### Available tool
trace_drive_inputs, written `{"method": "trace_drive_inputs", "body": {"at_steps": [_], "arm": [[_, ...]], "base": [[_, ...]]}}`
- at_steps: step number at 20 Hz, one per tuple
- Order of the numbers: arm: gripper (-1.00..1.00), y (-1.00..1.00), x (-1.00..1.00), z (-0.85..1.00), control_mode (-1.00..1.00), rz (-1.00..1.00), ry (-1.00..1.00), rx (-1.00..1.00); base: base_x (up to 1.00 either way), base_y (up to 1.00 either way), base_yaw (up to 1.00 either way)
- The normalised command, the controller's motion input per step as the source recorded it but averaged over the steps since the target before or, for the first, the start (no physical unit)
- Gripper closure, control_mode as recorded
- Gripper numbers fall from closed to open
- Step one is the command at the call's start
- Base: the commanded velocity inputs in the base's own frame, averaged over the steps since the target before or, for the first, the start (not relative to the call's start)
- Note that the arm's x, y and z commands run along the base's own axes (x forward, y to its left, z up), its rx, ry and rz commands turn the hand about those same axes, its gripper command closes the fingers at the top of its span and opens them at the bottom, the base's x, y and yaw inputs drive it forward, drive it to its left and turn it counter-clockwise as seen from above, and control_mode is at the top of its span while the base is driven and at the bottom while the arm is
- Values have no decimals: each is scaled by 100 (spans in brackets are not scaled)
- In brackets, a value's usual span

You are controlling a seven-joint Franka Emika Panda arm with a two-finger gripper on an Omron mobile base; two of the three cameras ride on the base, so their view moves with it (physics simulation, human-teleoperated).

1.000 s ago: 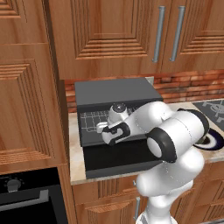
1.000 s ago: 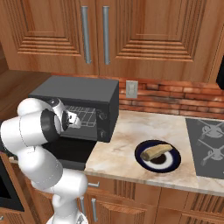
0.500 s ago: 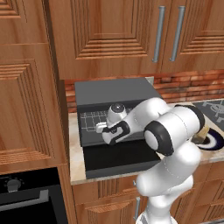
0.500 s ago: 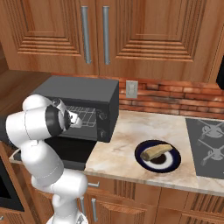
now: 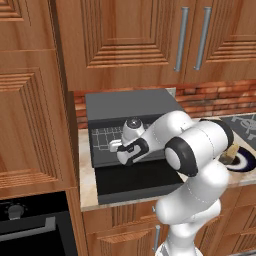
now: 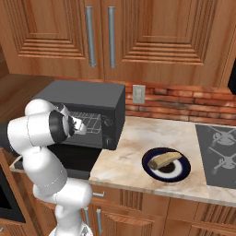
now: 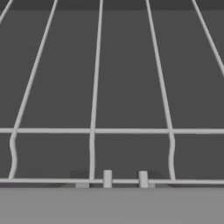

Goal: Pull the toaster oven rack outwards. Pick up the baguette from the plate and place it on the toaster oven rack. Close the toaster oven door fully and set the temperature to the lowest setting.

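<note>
The dark grey toaster oven [image 5: 130,105] [image 6: 87,94] stands on the counter with its black door [image 5: 135,182] [image 6: 76,159] folded down flat. Inside lies the light grey wire rack [image 5: 105,136] [image 6: 90,120] [image 7: 94,131]. My gripper [image 5: 116,146] [image 6: 83,128] [image 7: 125,179] reaches into the cavity mouth at the rack's front wire. Its tips stand a narrow gap apart at that wire; whether they hold it I cannot tell. The golden baguette [image 6: 162,159] [image 5: 232,151] lies on the navy-rimmed plate [image 6: 177,171] [image 5: 247,161], to the right of the toaster oven.
A built-in black oven [image 5: 30,220] sits low on the left. A stove top [image 6: 219,147] lies beyond the plate on the right. Wooden cabinets [image 6: 138,37] hang above, and a wall outlet [image 6: 138,92] sits on the brick backsplash.
The arm has pushed a little further toward the cavity and the hand has settled at the rack's front edge. The fingers have drawn closer together. Baguette and plate have not moved.
</note>
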Motion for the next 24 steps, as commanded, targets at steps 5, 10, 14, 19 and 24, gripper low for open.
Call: {"method": "trace_drive_inputs", "body": {"at_steps": [5,10,14,19,24], "arm": [[100,2,-2,-12,-100,0,-1,0],[100,13,-33,-12,-100,0,-2,1],[100,16,-54,-14,-100,0,-3,2],[100,13,-77,-14,-100,0,0,6],[100,8,-96,-13,-100,3,0,9]], "base": [[0,0,0],[0,0,0],[0,0,0],[0,0,0],[0,0,0]]}}
